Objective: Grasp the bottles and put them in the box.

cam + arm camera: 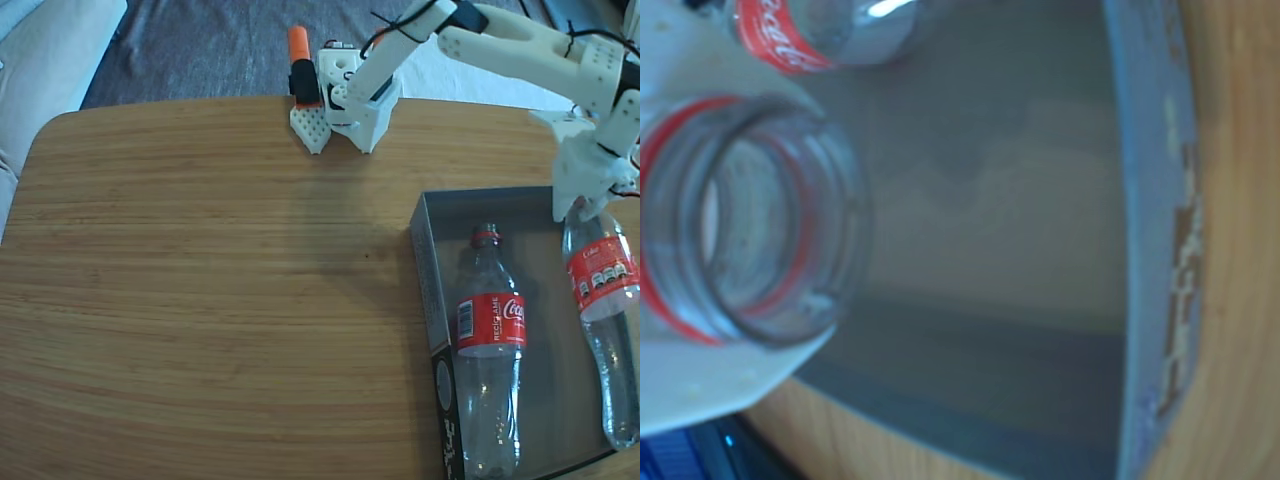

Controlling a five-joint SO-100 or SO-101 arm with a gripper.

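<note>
The box (424, 262) sits at the table's right edge, dark grey inside. One Coca-Cola bottle (490, 350) lies flat in its left half, neck toward the back. My gripper (588, 207) is shut on the neck of the second bottle (605, 300), which slants over the box's right side with its base near the front right corner. In the wrist view that bottle's open mouth (740, 235) with its red ring fills the left, against a white finger (700, 395). The lying bottle's label (790, 35) shows at the top, over the box floor (990, 250).
The arm's white base (362, 100) stands at the table's back edge, with an orange-and-black part (302, 65) beside it. Bare wooden tabletop (220, 280) spreads left of the box. The box's side wall (1150, 200) and the wooden table (1240, 250) show at the right of the wrist view.
</note>
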